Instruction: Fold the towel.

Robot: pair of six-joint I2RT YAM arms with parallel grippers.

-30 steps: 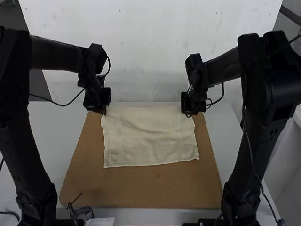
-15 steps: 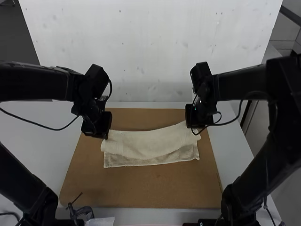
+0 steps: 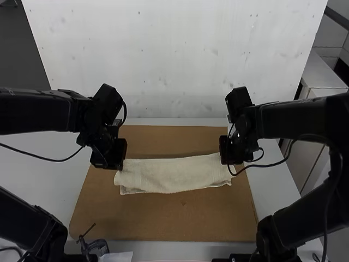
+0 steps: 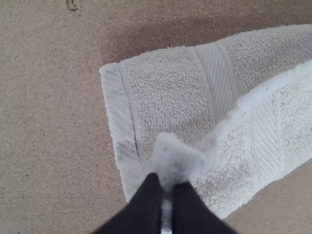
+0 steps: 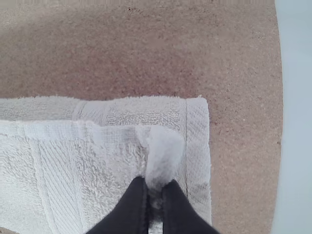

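Left claw (image 3: pixel 115 162) and right claw (image 3: pixel 226 159) are each clamped on a corner of the pale towel's (image 3: pixel 174 176) upper layer, at opposite ends. Doubled over, the towel lies across the brown board (image 3: pixel 163 224) on the worktop (image 3: pixel 43 174), its lower layer peeking out beneath.

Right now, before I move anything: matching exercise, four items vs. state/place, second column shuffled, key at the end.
1. towel
2. brown board
3. left pincer
4. right pincer

A. shut on the cloth near its right end, high view
B. doubled over on itself, off-white
C. shut on the cloth near its left end, high view
D. flat beneath the cloth

Pairs: 1-B, 2-D, 3-C, 4-A
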